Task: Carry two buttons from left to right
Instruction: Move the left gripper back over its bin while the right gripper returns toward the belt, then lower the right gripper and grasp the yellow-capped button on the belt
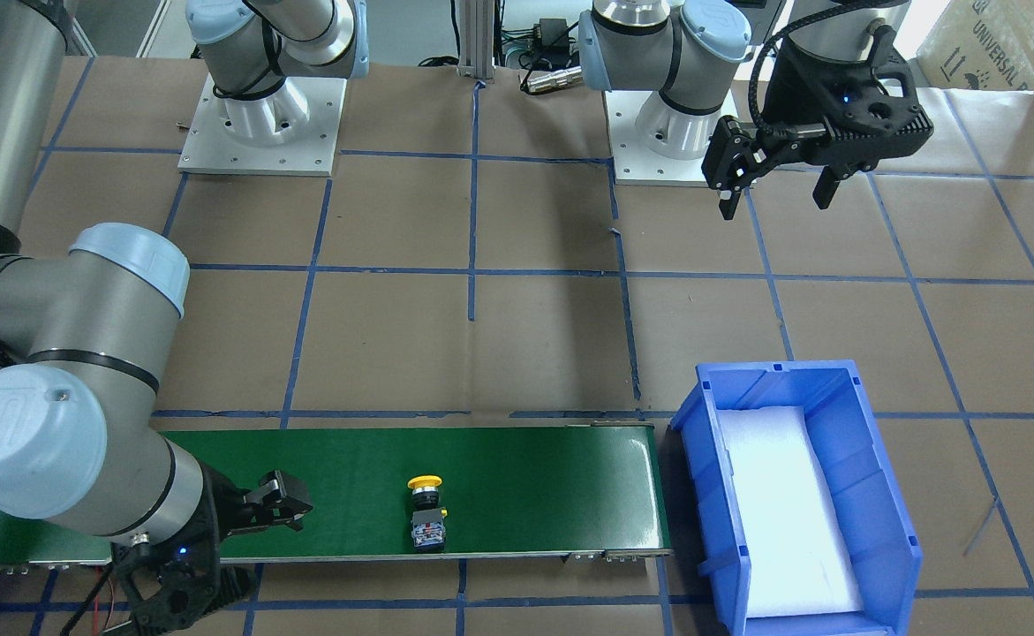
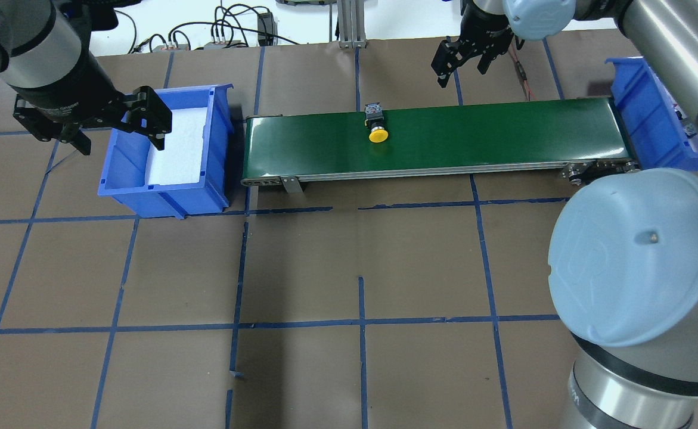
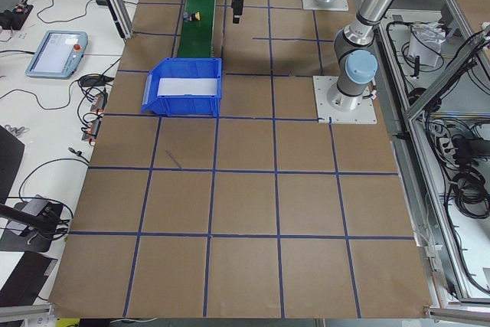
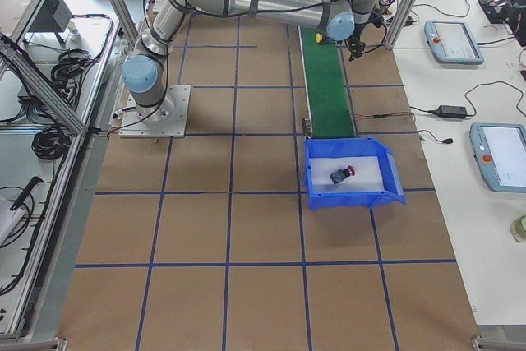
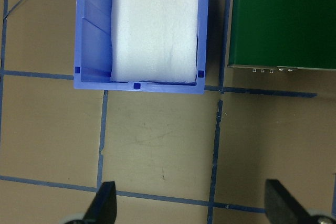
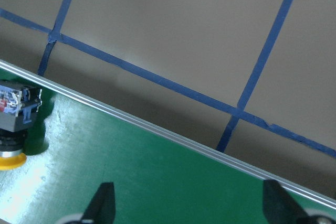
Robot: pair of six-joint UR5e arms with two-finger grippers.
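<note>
A yellow-capped button (image 2: pixel 377 126) lies on its side on the green belt (image 2: pixel 474 131), near the belt's middle; it also shows in the front view as the yellow button (image 1: pixel 426 512) and at the left edge of the right wrist view as the yellow button (image 6: pixel 13 129). A red-capped button (image 4: pixel 341 174) rests on white foam in the right blue bin (image 4: pixel 349 199). My right gripper (image 2: pixel 461 72) hangs open and empty above the belt's far edge, to the button's right. My left gripper (image 2: pixel 119 140) is open and empty, raised near the left blue bin (image 2: pixel 217 119).
The left bin (image 1: pixel 702 389) holds only a white foam pad (image 5: pixel 155 24). The right bin (image 2: pixel 629 83) sits at the belt's right end, partly behind my right arm. Blue tape lines grid the brown table. Cables and tablets lie beyond the table's far edge.
</note>
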